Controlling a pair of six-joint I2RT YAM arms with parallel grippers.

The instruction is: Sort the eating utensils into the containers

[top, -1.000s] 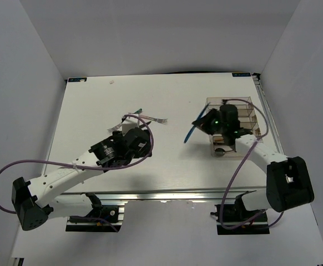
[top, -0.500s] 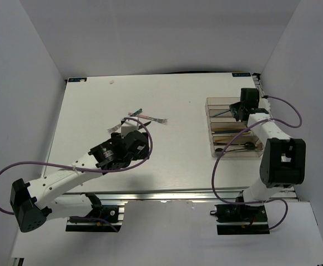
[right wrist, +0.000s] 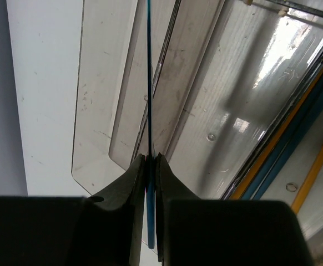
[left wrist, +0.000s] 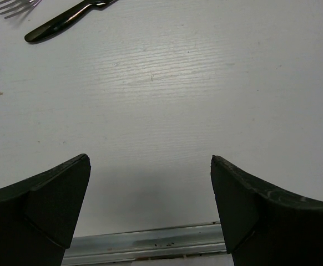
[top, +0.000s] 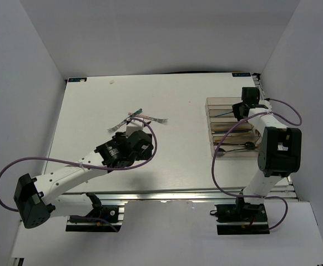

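- Hovering in the top view, the right gripper (top: 238,110) is clamping the blue piece (top: 222,114) over the tray's (top: 208,123) second compartment from the back, probably so that it drops lengthwise into that slot. The left gripper (top: 134,134) is hanging near the forks (top: 150,118) on the table (top: 84,111).
- In the left wrist view, its jaws are standing wide apart over bare table and gripping nothing. A dark handle (left wrist: 61,23) is lying ahead, so it is likely readying for the next pick.
- In the right wrist view, the fingers (right wrist: 131,177) are pinching the blue piece edge-on, its length running along the compartment wall.
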